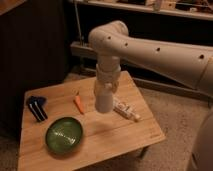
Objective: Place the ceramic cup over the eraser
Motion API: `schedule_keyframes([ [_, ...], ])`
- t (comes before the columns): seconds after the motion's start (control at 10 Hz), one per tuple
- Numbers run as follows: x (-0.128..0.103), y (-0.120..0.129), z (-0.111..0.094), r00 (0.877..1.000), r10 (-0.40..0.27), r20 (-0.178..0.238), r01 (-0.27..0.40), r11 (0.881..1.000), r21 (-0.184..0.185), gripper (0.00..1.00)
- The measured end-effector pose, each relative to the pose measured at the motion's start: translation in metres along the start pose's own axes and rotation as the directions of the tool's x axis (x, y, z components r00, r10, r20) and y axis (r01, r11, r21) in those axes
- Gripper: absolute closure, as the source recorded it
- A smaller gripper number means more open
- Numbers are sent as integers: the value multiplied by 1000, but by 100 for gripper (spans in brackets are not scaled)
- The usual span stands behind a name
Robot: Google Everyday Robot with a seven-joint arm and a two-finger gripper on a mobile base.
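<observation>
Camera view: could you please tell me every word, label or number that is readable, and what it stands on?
No text can be read.
The whitish tube beside the carrot: any print is too blurred to read.
The eraser: white stripes only, no letters.
The tool, above the middle of the table: no marking visible.

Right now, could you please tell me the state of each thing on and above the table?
gripper, hanging over the middle of the table, pointing down, jaws shut.
ceramic cup, cannot be told apart from the gripper's white end.
eraser, lying uncovered at the table's left.
green bowl, upright, empty.
carrot, lying flat.
tube, lying flat.
</observation>
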Motion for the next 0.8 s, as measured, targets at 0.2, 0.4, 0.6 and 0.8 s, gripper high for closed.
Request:
schedule_keyframes([
  [0.2, -31, 27, -27, 999, -48, 11, 47, 999, 21, 100],
  [0.4, -64, 74, -43, 992, -122, 20, 122, 992, 39, 100],
  [0.6, -79, 104, -52, 982, -188, 34, 186, 982, 43, 100],
  [0.8, -80, 126, -59, 963, -264, 49, 263, 965, 23, 100],
])
